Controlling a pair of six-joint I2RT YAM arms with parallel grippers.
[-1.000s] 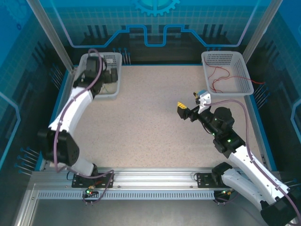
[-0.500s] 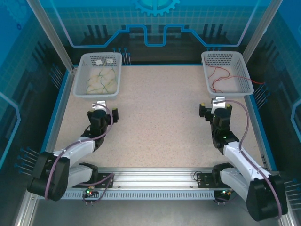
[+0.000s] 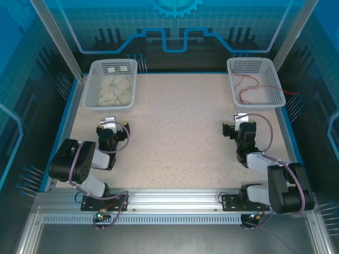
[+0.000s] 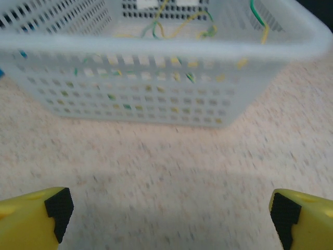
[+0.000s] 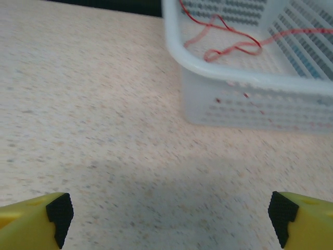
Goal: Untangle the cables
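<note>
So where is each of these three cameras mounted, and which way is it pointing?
Top external: fixed above and behind the robot, looking down on the table; left arm, right arm, left claw and right claw show.
Left wrist: on the left arm's wrist, facing the left basket of yellow-green cables; its open yellow fingertips show.
Right wrist: on the right arm's wrist, facing the right basket of red cables; its open fingertips show.
Shared: top and wrist views both show each basket.
</note>
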